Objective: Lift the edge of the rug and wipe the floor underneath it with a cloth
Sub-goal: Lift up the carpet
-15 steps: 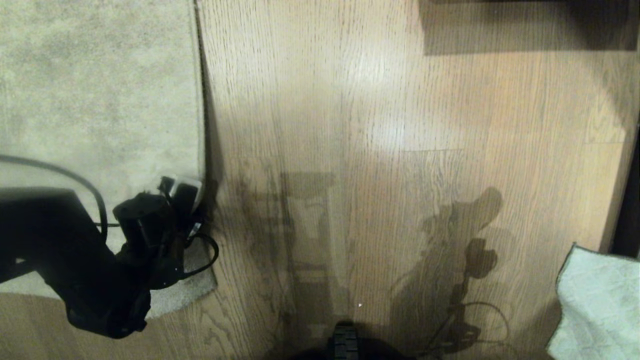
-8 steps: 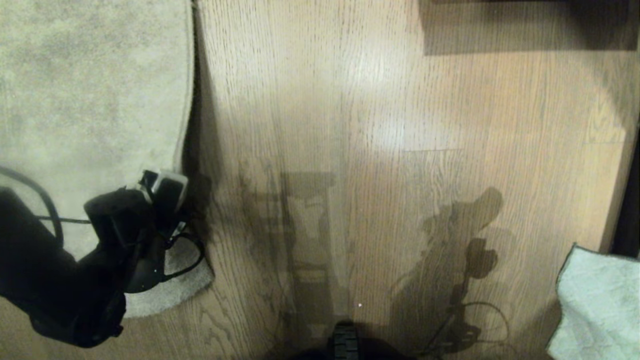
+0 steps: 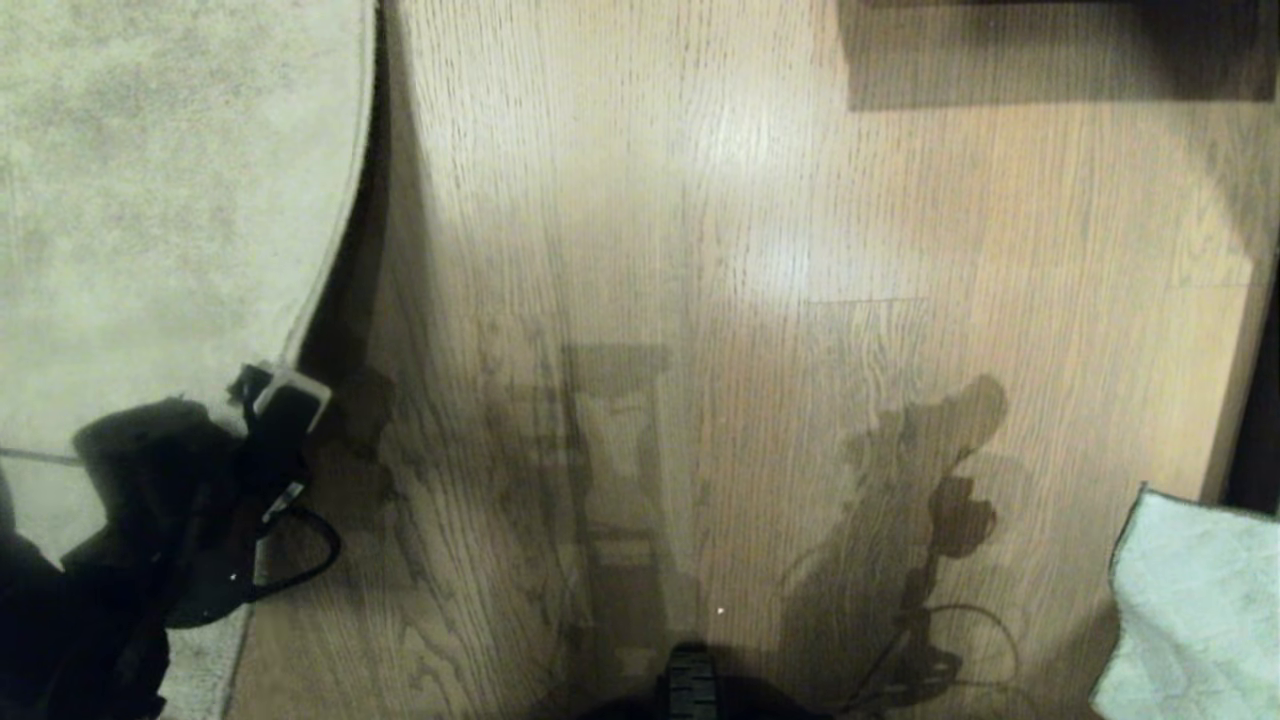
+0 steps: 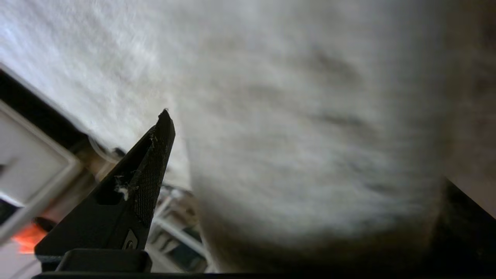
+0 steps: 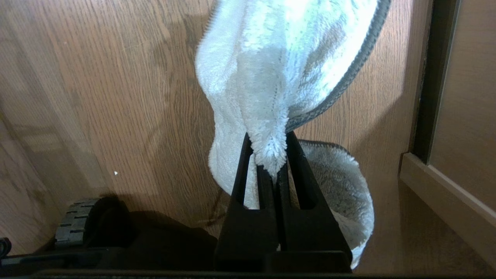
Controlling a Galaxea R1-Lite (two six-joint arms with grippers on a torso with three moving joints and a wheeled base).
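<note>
The rug edge [image 3: 335, 230] curves up off the floor [image 3: 700, 250], its near end resting on my left gripper [image 3: 285, 385] at the lower left of the head view. Seen from the left wrist, the rug [image 4: 310, 116] lies blurred against the open jaws of my left gripper [image 4: 306, 155]. One black finger [image 4: 147, 174] shows; the other is hidden behind the rug. The pale blue-green cloth [image 5: 279, 66] hangs from my right gripper [image 5: 267, 151], which is shut on a fold of it. In the head view the cloth [image 3: 1190, 600] shows at the lower right.
Dark furniture [image 3: 1050, 50] casts shadow along the far edge, and a dark upright edge [image 3: 1262, 400] bounds the right side. A skirting board [image 5: 445, 193] runs beside the cloth. My base wheel [image 3: 690, 685] sits at the bottom centre. A white frame [image 4: 35, 170] lies beyond the rug.
My left gripper has moved left and nearer with the rug edge on it. The rug corner has come up off the floor, baring shadowed planks beneath. The right arm and cloth stayed still.
</note>
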